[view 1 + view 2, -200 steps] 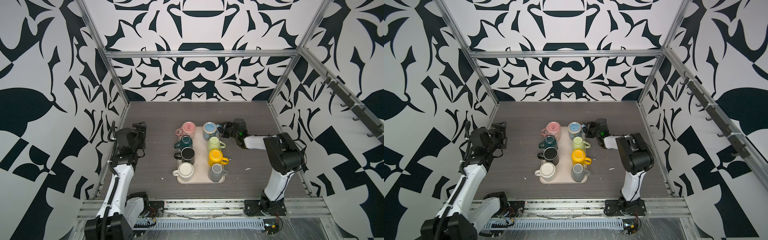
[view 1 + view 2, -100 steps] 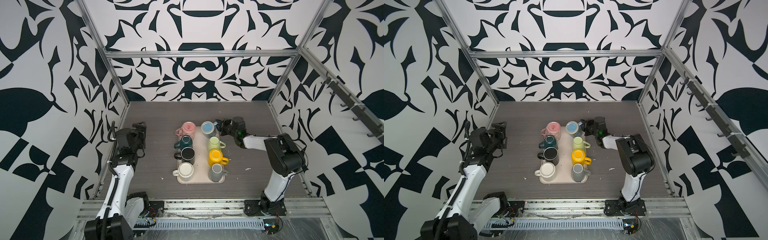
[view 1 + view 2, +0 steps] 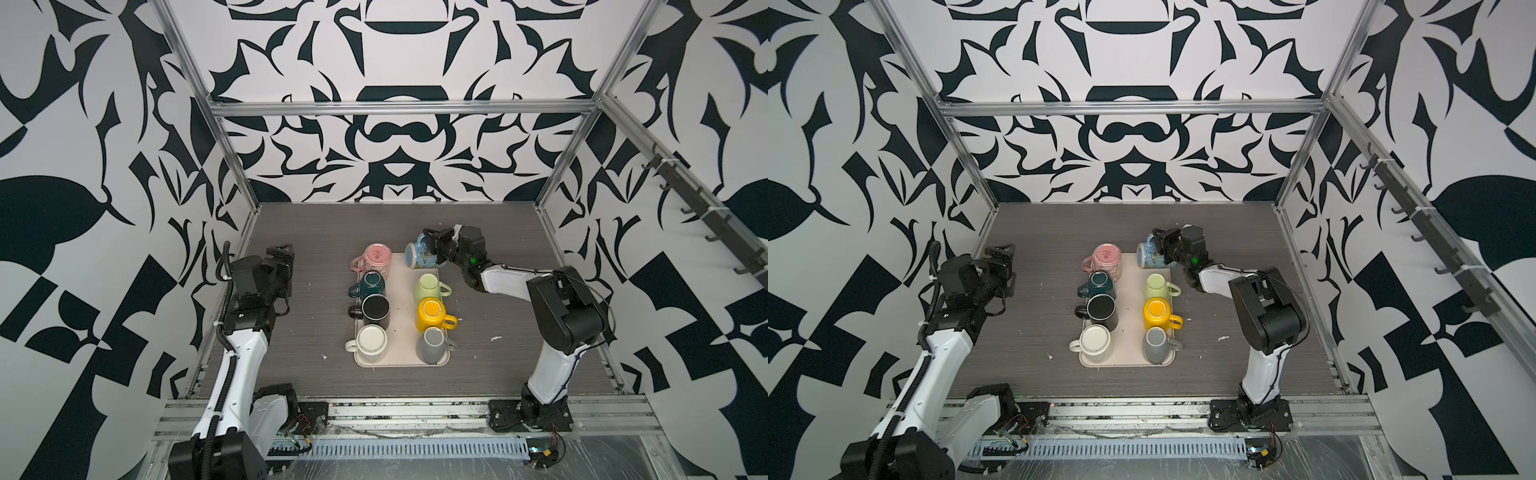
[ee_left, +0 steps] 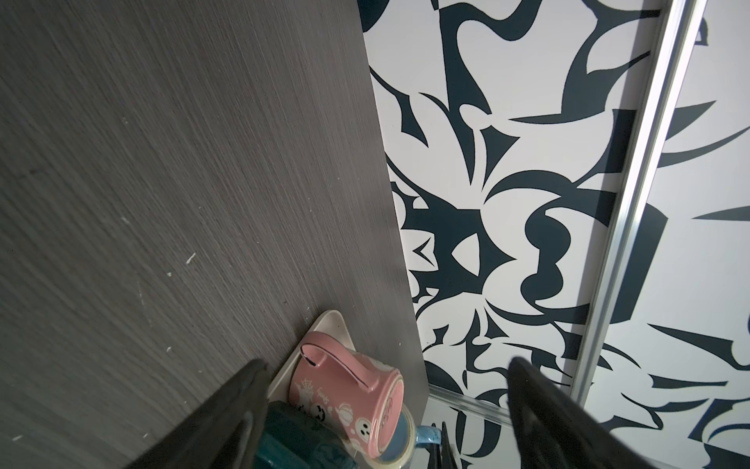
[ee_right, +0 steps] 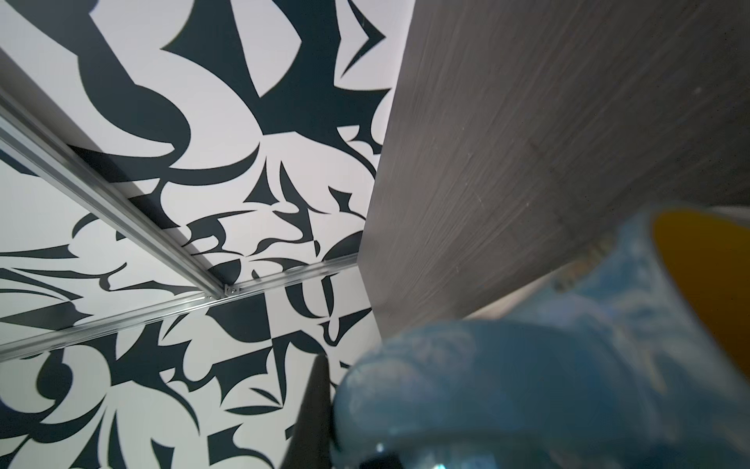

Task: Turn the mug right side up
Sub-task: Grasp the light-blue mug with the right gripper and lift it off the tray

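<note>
The dark grey table (image 3: 311,232) fills the floor of the cell in both top views. On the metal frame at its front edge stand the left arm (image 3: 245,332), near the left wall, and the right arm (image 3: 561,307), which bends from the right side toward the middle.

A beige tray (image 3: 403,316) lies in the centre of the table. It carries two rows of mugs. In the left row are the teal mug (image 3: 372,282), the black mug (image 3: 375,309) and the white mug (image 3: 371,340). In the right row are the light green mug (image 3: 430,286), the yellow mug (image 3: 432,311) and the grey mug (image 3: 432,343). The pink mug (image 3: 377,258) stands at the far left corner of the tray, partly over its edge.

The blue mug (image 3: 419,255) is at the far right corner of the tray. It is turned on its side, with its flat round end toward the pink mug. In the right wrist view it is very close and blurred.

The right gripper (image 3: 436,249) is clenched on the blue mug; which part of the mug it pinches I cannot tell. The left gripper (image 3: 284,253) is well apart from the tray, its jaws spread wide with nothing between them.
</note>
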`<state>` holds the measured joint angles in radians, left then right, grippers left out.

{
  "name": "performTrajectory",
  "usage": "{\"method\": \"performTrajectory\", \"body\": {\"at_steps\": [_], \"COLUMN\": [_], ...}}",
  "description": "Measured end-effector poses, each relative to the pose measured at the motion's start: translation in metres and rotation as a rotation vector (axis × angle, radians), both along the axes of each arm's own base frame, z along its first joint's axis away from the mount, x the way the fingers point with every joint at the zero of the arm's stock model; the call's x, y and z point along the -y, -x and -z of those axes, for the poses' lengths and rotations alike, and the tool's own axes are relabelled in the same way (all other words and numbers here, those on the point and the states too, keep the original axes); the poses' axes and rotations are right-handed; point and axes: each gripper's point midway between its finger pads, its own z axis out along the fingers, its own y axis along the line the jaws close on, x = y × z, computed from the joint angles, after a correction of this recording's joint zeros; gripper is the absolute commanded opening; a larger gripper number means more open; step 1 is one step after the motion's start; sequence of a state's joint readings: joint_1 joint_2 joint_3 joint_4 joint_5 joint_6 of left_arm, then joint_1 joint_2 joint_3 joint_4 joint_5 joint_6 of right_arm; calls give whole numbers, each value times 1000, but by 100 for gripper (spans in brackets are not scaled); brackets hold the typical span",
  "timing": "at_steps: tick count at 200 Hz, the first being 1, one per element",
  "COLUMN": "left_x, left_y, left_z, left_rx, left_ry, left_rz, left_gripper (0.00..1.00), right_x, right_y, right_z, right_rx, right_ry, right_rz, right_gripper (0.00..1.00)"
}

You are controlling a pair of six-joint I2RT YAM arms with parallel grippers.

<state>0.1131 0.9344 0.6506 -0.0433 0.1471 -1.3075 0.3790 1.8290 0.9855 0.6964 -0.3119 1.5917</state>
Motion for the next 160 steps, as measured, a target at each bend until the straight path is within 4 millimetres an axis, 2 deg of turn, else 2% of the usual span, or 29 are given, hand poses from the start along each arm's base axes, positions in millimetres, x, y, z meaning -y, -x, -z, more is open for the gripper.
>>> {"method": "performTrajectory", "body": {"at_steps": [85, 120, 140, 143, 160], "left_x": [1, 1, 2, 3, 6], "left_y": [0, 0, -3, -4, -8], "left_z": [-3, -7, -14, -14, -19], "left_rx": [2, 2, 17, 18, 25], "left_ry": [-16, -29, -41, -42, -53], "left_rz": [14, 21, 33, 37, 63], "left_gripper": [93, 87, 86, 82, 79], "right_x": [-12, -19, -24, -25, -32], "right_y": [5, 1, -3, -4, -3], "right_z": [9, -1, -12, -14, -25], "right_rx": [8, 59, 113, 121, 176], "right_ry": [71, 145, 221, 234, 319], "right_rz": [-49, -90, -124, -130, -174], "right_gripper": [0, 0, 0, 0, 0]}}
